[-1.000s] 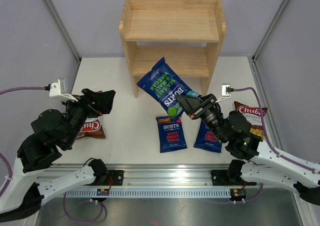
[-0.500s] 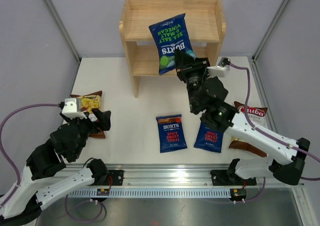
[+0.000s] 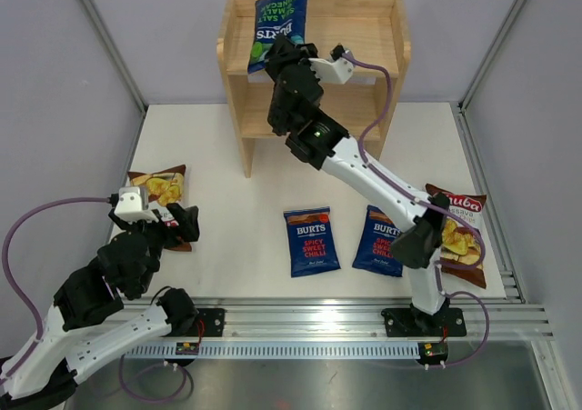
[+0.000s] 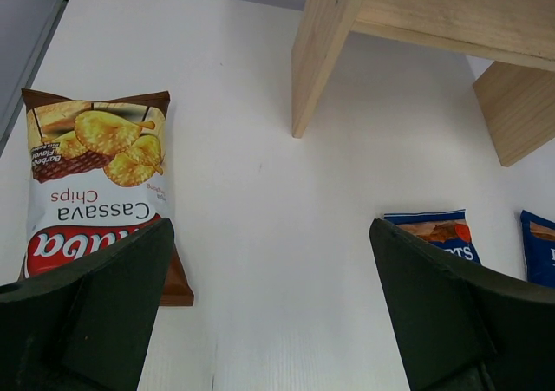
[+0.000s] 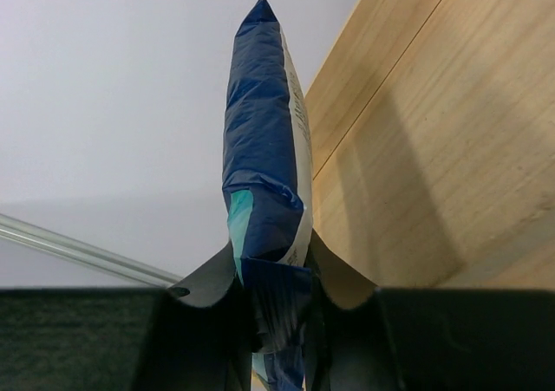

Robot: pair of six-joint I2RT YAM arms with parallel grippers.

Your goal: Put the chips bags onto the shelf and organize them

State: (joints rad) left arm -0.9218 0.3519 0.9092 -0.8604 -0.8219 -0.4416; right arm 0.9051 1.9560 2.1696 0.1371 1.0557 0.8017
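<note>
Over the top tier of the shelf (image 3: 359, 42), toward its back-left corner: right gripper (image 3: 285, 48) clenched on one end of the green-accented BURTS bag (image 3: 277, 19). Right wrist view agrees. Gripper (image 5: 273, 278) is pinched on the bag's crimped end, and the bag (image 5: 260, 148) is seen edge-on, standing straight up from the jaws, with shelf wood (image 5: 416, 148) to its right. Can't tell whether the bag touches the shelf.

Left gripper (image 3: 179, 221) released, jaws wide apart, nothing between them, hovering near the left edge of the table (image 3: 236, 201). Left Chuba bag (image 3: 159, 190) lies flat by that edge. In the left wrist view the gripper (image 4: 269, 278) has one finger over the bag's (image 4: 95, 183) lower end.

Left orange-topped BURTS bag (image 3: 311, 239) and right orange-topped BURTS bag (image 3: 377, 245) lie flat side by side, near but apart, mid-table toward the near edge. Right Chuba bag (image 3: 462, 233) lies flat near the right edge, its inner side partly covered by the right arm.
</note>
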